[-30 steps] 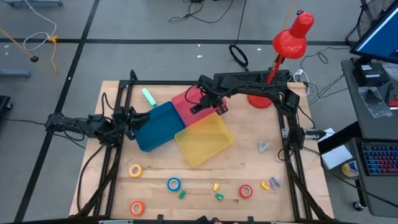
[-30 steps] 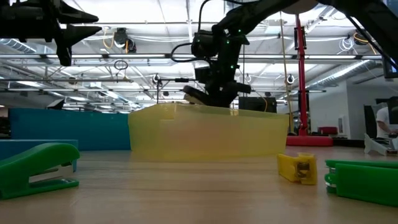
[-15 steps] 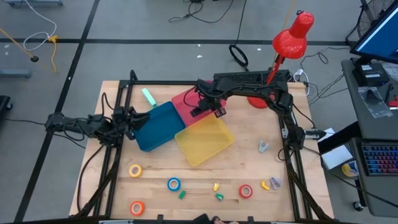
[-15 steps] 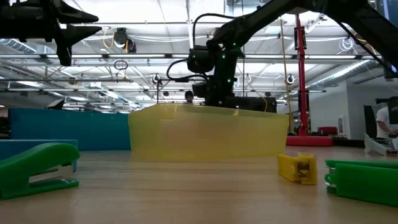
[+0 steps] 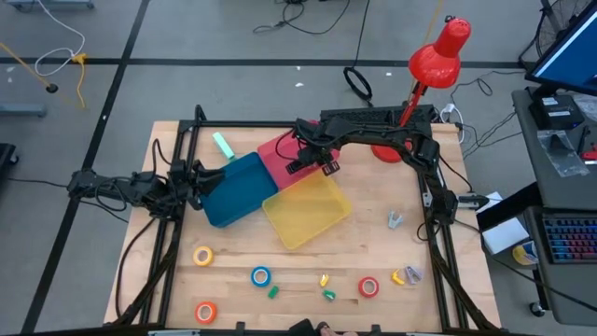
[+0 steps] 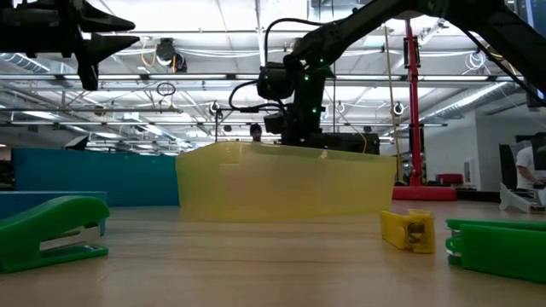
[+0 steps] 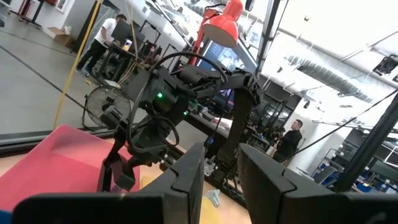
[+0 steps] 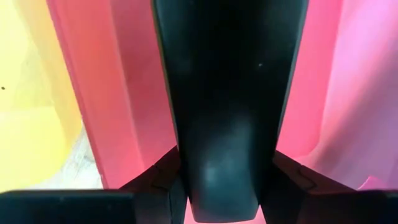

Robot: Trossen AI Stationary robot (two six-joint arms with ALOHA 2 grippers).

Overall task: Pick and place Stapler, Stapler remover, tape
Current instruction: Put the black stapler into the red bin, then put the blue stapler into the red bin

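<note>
I have the right end effector [image 5: 308, 161] down in the red bin [image 5: 276, 151], its fingers partly open on both sides of a black stapler [image 8: 224, 93] with pink wall all round it. The left end effector [image 5: 196, 175] hangs at the counter's left edge beside the blue bin [image 5: 233, 191], jaws partly apart and empty. The yellow bin [image 5: 306, 210] touches both other bins.

The wooden counter [image 5: 373, 252] carries the tape along its near side: the yellow roll [image 5: 202, 255], blue roll [image 5: 260, 276], orange roll [image 5: 205, 312] and red roll [image 5: 368, 287], each well apart from the bins. A green stapler [image 6: 55, 226] and a yellow staple remover [image 6: 408, 230] lie near them.

A red lamp [image 5: 438, 51] stands at the far right corner. Around the counter I see grey floor with loose cables, and a desk with a monitor [image 5: 569, 47] to the right. Overhead there are white trusses and strip lights. Two people [image 7: 112, 37] stand far back in the room.
</note>
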